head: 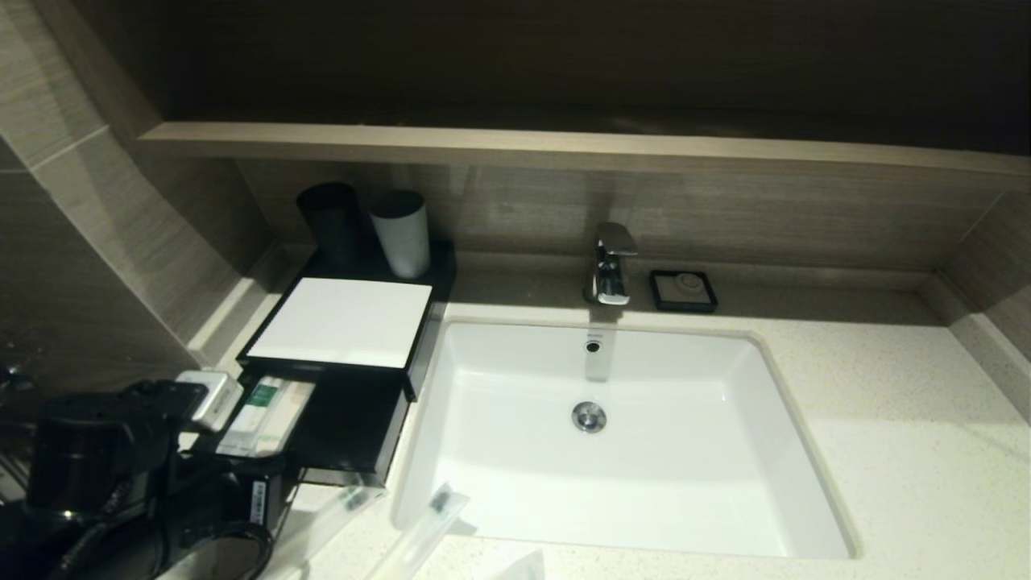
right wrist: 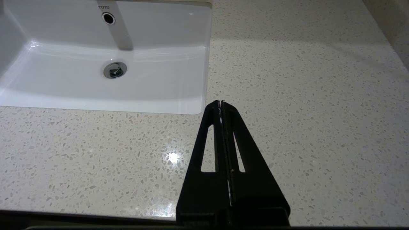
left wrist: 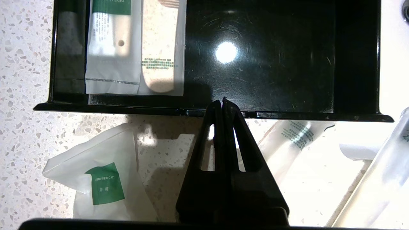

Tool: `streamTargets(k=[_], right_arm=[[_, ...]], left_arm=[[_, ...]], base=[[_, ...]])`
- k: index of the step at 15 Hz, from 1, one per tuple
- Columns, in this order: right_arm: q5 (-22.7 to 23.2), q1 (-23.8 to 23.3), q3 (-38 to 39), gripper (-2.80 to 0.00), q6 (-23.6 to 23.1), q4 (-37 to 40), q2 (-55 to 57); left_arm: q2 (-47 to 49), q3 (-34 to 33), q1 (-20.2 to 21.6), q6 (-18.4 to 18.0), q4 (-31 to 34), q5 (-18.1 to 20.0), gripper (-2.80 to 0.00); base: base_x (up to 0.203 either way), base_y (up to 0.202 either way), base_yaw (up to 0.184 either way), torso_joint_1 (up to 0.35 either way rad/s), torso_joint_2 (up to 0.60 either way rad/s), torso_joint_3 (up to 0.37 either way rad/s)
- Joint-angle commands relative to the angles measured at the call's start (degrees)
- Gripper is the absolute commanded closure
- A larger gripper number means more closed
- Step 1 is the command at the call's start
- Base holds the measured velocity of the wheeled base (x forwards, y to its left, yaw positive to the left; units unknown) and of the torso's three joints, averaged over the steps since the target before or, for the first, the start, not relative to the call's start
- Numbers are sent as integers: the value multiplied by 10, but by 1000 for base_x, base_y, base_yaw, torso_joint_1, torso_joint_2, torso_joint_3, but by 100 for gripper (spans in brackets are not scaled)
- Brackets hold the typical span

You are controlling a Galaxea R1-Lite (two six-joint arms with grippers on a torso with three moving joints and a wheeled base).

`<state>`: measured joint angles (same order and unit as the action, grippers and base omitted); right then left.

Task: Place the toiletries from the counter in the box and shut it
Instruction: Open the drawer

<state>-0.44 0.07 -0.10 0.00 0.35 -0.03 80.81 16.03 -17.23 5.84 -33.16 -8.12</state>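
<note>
The black box [head: 338,322] with a white top panel stands at the counter's [head: 886,451] left end, and its drawer [left wrist: 287,64] is pulled out. Two white sachets [left wrist: 111,48] with green marks lie side by side in the drawer. A shower-cap sachet [left wrist: 102,182] and two translucent sleeves [left wrist: 294,143] lie on the counter in front of the drawer. My left gripper [left wrist: 222,100] is shut and empty, its tips over the drawer's front rim. My right gripper [right wrist: 220,102] is shut and empty, hanging above bare counter by the basin's [right wrist: 96,80] front right corner.
A black cup [head: 330,221] and a white cup [head: 400,234] stand on the back of the box. The tap [head: 612,266] and a small black soap dish [head: 683,290] sit behind the basin. A wood-look shelf [head: 564,149] runs above.
</note>
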Motion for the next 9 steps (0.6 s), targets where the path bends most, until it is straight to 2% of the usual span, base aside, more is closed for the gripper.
streamTargets(k=[1, 3, 5, 7, 9], right_arm=[[0, 0, 0, 0, 0, 0, 0], [0, 0, 0, 0, 0, 0, 0], [0, 0, 0, 0, 0, 0, 0], [0, 0, 0, 0, 0, 0, 0], [0, 0, 0, 0, 0, 0, 0]], left_arm=[[-9, 5, 0, 0, -2, -1, 0], [-26, 14, 0, 0, 6, -1, 0], [-64, 28, 1, 0, 46, -1, 0], [-117, 50, 0, 0, 116, -1, 0], [-167, 88, 0, -2, 212, 2, 0]], base=[[0, 0, 0, 0, 0, 0], [0, 0, 0, 0, 0, 0], [0, 0, 0, 0, 0, 0], [0, 0, 0, 0, 0, 0], [0, 0, 0, 0, 0, 0]])
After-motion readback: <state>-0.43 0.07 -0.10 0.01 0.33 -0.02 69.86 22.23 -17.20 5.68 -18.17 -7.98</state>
